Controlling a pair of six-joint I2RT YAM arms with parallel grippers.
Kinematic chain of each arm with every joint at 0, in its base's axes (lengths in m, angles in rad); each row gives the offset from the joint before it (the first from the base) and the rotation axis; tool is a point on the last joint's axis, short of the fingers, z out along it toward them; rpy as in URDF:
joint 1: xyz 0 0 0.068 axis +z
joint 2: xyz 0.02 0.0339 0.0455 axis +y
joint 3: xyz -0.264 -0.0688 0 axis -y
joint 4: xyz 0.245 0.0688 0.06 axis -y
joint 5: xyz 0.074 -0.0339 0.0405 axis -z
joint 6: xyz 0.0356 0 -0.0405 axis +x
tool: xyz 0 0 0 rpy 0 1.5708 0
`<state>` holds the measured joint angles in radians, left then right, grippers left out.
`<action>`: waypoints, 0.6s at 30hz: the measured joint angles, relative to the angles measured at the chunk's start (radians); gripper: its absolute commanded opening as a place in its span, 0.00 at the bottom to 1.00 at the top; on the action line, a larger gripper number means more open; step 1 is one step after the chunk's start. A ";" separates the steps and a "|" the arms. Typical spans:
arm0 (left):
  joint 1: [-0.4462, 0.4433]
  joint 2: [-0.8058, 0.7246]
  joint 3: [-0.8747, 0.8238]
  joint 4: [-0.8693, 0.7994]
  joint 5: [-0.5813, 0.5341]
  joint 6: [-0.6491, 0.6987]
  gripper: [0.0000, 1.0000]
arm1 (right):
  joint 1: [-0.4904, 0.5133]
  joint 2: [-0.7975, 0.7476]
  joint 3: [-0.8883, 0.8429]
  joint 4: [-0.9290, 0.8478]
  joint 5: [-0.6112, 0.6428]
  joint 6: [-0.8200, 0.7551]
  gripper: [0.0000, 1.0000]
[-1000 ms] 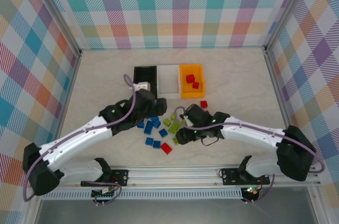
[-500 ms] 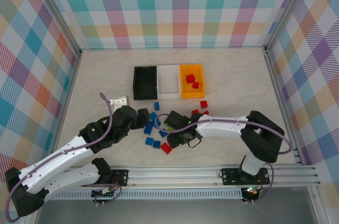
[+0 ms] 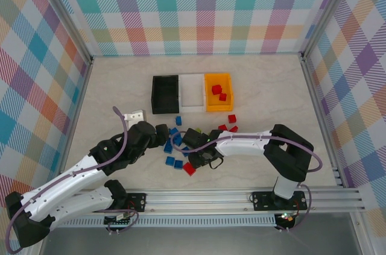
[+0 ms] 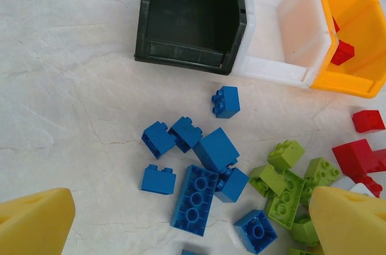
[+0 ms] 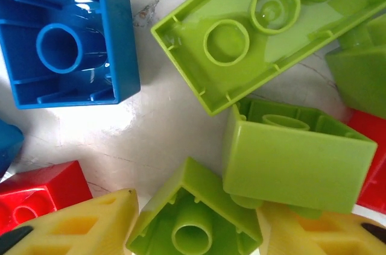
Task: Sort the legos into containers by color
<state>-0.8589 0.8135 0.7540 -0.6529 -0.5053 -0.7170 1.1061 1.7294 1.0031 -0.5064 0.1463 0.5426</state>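
A: The right gripper (image 5: 199, 231) is straddling a green lego (image 5: 193, 204) in the pile near the white bin (image 4: 271, 69). I can't tell whether it's clamped.

B: What's worrying you?

A: A second green lego (image 5: 295, 164) is crowding one finger; it may be wedging in or tagging along. The left gripper (image 4: 193, 222) is hanging wide apart over the blue legos (image 4: 196, 198).
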 measured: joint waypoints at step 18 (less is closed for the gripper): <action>0.000 0.012 0.000 0.000 -0.005 0.003 1.00 | 0.002 -0.136 -0.035 0.005 0.003 0.001 0.36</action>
<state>-0.8589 0.8257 0.7540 -0.6529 -0.5102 -0.7136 1.1076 1.5932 0.9684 -0.5011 0.1497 0.5434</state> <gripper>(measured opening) 0.999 0.416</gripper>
